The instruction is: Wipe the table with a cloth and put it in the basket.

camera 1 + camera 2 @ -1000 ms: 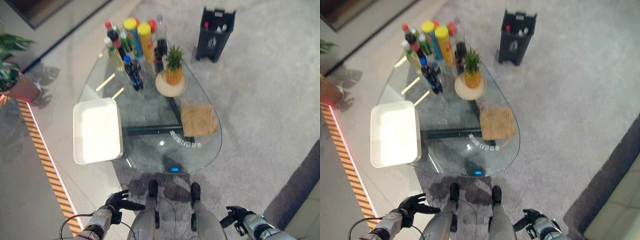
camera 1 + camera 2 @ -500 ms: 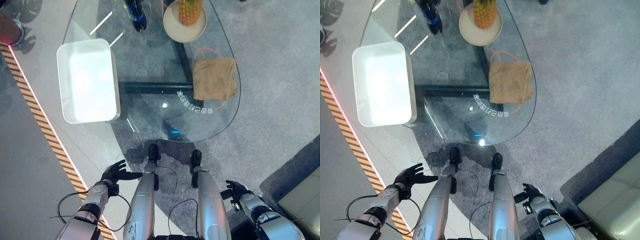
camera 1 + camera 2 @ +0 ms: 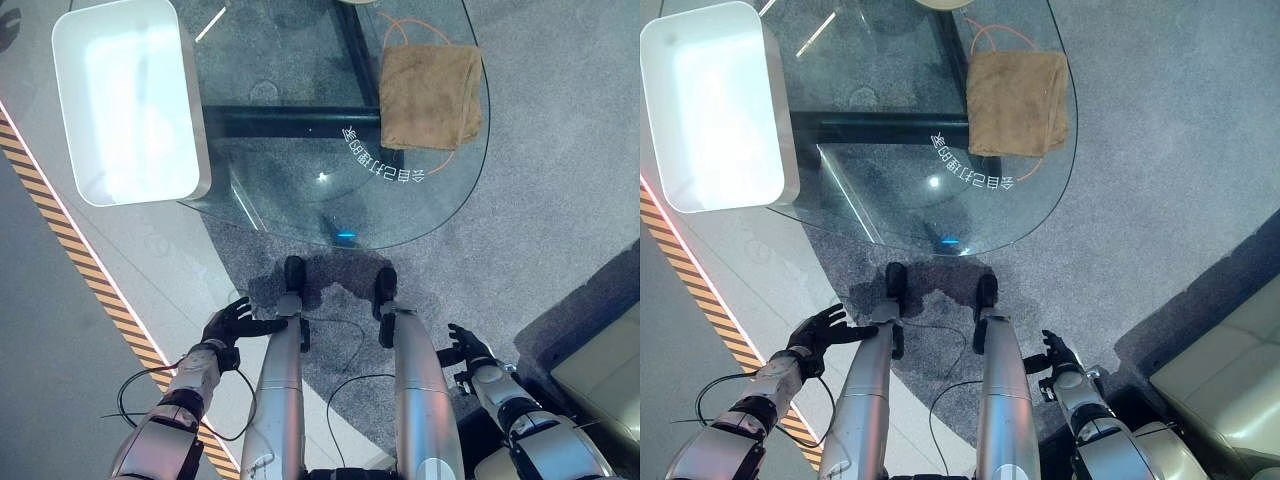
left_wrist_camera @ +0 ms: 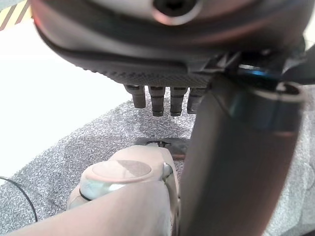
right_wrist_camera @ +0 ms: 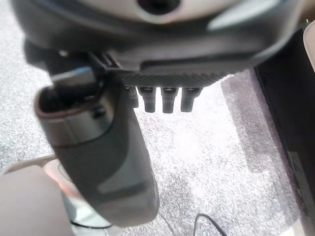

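On the rounded clear glass tabletop: folded tan-brown cloth, right edge, within reach for wiping. White rectangular plastic basket, left edge, ready to receive it. Left robot hand, right robot hand: low, fingers relaxed, empty, likely awaiting the first reach.
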